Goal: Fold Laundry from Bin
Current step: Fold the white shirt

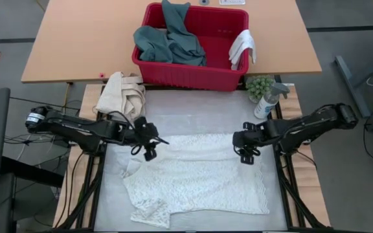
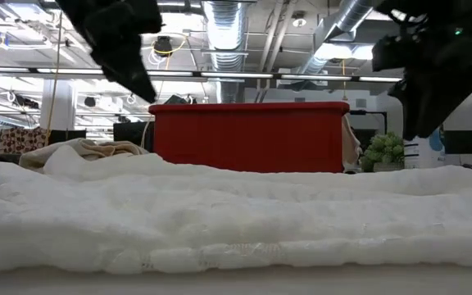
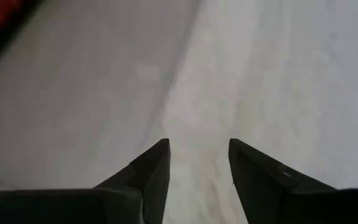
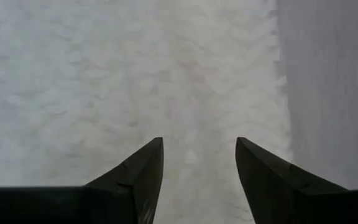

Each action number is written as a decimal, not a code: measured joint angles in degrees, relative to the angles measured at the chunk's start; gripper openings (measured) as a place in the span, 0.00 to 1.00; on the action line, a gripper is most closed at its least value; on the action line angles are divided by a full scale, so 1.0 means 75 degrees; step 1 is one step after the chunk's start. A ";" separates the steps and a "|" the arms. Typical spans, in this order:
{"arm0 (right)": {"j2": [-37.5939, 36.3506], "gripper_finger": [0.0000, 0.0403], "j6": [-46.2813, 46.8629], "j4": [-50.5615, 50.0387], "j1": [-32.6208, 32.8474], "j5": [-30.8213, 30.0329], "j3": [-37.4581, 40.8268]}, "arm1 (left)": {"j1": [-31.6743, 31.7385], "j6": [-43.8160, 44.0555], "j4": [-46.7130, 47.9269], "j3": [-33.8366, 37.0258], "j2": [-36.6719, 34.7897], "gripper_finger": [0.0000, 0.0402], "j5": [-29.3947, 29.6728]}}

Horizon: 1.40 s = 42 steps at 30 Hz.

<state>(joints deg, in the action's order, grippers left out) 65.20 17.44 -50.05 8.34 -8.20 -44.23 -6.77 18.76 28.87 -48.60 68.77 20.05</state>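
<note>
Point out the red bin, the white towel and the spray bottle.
bin (image 1: pixel 193 76), high view, front wall.
towel (image 1: pixel 206 175), high view, middle of the spread cloth.
spray bottle (image 1: pixel 265 105), high view, its body.

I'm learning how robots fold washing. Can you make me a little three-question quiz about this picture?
1. True or false: the white towel lies spread on the table.
2. Which is inside the red basket? A) green garment B) spray bottle C) plant
3. Fill in: the left gripper and right gripper are both ____, holding nothing.

Key: 1 true; 2 A; 3 open.
</note>
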 joint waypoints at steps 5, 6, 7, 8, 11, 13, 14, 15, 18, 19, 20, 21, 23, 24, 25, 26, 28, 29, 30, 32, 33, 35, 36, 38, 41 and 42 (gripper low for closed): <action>0.0534 0.52 0.0055 0.0073 -0.0145 -0.0175 0.0000 | 0.0165 -0.0782 -0.0708 0.0131 0.0871 0.33 -0.0682; 0.0635 0.52 0.0006 0.0127 -0.0141 -0.0179 0.0000 | 0.0173 -0.0932 -0.0787 0.0131 0.1097 0.33 -0.0769; 0.0737 0.52 -0.0068 0.0168 -0.0136 -0.0176 0.0000 | 0.0175 -0.1066 -0.0879 0.0126 0.1306 0.32 -0.0859; 0.0839 0.52 -0.0104 0.0194 -0.0130 -0.0174 0.0000 | 0.0177 -0.1147 -0.0901 0.0087 0.1517 0.32 -0.0903; 0.1055 0.51 -0.0101 0.0183 -0.0110 -0.0153 0.0000 | 0.0175 -0.1211 -0.0895 -0.0031 0.2034 0.31 -0.1205; 0.1155 0.51 -0.0106 0.0166 -0.0059 -0.0125 0.0000 | 0.0175 -0.1154 -0.0904 -0.0096 0.2200 0.30 -0.1721; 0.1200 0.51 -0.0107 0.0168 -0.0009 -0.0124 0.0000 | 0.0168 -0.1123 -0.0928 -0.0124 0.2237 0.30 -0.2000; 0.1219 0.51 -0.0107 0.0165 0.0058 -0.0118 0.0001 | 0.0143 -0.1055 -0.0920 -0.0128 0.2239 0.29 -0.2258; 0.1223 0.51 -0.0110 0.0225 0.0343 -0.0054 0.0052 | 0.0018 -0.0875 -0.0860 -0.0128 0.2183 0.28 -0.2750; 0.1223 0.51 -0.0110 0.0216 0.0455 0.0015 0.0069 | -0.0029 -0.0824 -0.0788 -0.0128 0.2133 0.27 -0.2860; 0.1223 0.51 -0.0129 0.0205 0.0566 0.0142 0.0073 | -0.0081 -0.0769 -0.0768 -0.0128 0.2079 0.26 -0.2967; 0.1223 0.51 -0.0153 0.0220 0.0679 0.0266 0.0073 | -0.0133 -0.0740 -0.0779 -0.0133 0.2050 0.26 -0.3081; 0.1220 0.51 -0.0163 0.0270 0.0913 0.0477 0.0073 | -0.0238 -0.0699 -0.0709 -0.0142 0.2038 0.24 -0.3230; 0.1220 0.51 -0.0161 0.0273 0.1028 0.0511 0.0073 | -0.0296 -0.0659 -0.0629 -0.0135 0.2038 0.24 -0.3281; 0.1223 0.51 -0.0148 0.0281 0.1131 0.0509 0.0073 | -0.0329 -0.0619 -0.0629 -0.0134 0.2036 0.23 -0.3350; 0.1223 0.51 -0.0139 0.0303 0.1228 0.0516 0.0073 | -0.0373 -0.0591 -0.0676 -0.0134 0.2033 0.23 -0.3421; 0.1222 0.51 -0.0137 0.0385 0.1398 0.0556 0.0073 | -0.0457 -0.0553 -0.0672 -0.0134 0.2026 0.22 -0.3628; 0.1222 0.51 -0.0132 0.0427 0.1488 0.0568 0.0073 | -0.0498 -0.0547 -0.0689 -0.0134 0.2026 0.22 -0.3756; 0.1219 0.51 -0.0125 0.0437 0.1574 0.0529 0.0068 | -0.0536 -0.0543 -0.0728 -0.0134 0.2026 0.22 -0.3858; 0.1153 0.51 -0.0110 0.0378 0.1652 0.0323 -0.0028 | -0.0613 -0.0443 -0.0729 -0.0167 0.2026 0.22 -0.3796; 0.1071 0.51 -0.0146 0.0285 0.1636 -0.0004 -0.0118 | -0.0649 -0.0420 -0.0720 -0.0193 0.2026 0.22 -0.3681; 0.0888 0.51 -0.0136 0.0035 0.1492 -0.1092 -0.0305 | -0.0658 -0.0415 -0.0742 -0.0234 0.2026 0.22 -0.3532; 0.0818 0.51 -0.0139 -0.0084 0.1349 -0.1572 -0.0326 | -0.0655 -0.0412 -0.0744 -0.0253 0.2026 0.22 -0.3446; 0.0780 0.50 -0.0219 -0.0270 0.0905 -0.1895 -0.0311 | -0.0647 -0.0423 -0.0770 -0.0268 0.2026 0.22 -0.3412; 0.0943 0.48 -0.0545 -0.0136 0.0225 -0.1483 -0.0204 | -0.0655 -0.0506 -0.0750 -0.0268 0.2026 0.22 -0.3266; 0.1032 0.47 -0.0684 -0.0054 0.0056 -0.1352 -0.0113 | -0.0657 -0.0520 -0.0750 -0.0268 0.2026 0.22 -0.3210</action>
<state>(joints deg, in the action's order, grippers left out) 72.94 12.32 -50.46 8.75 -18.33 -45.07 -11.69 14.86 23.24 -50.61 83.96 -4.02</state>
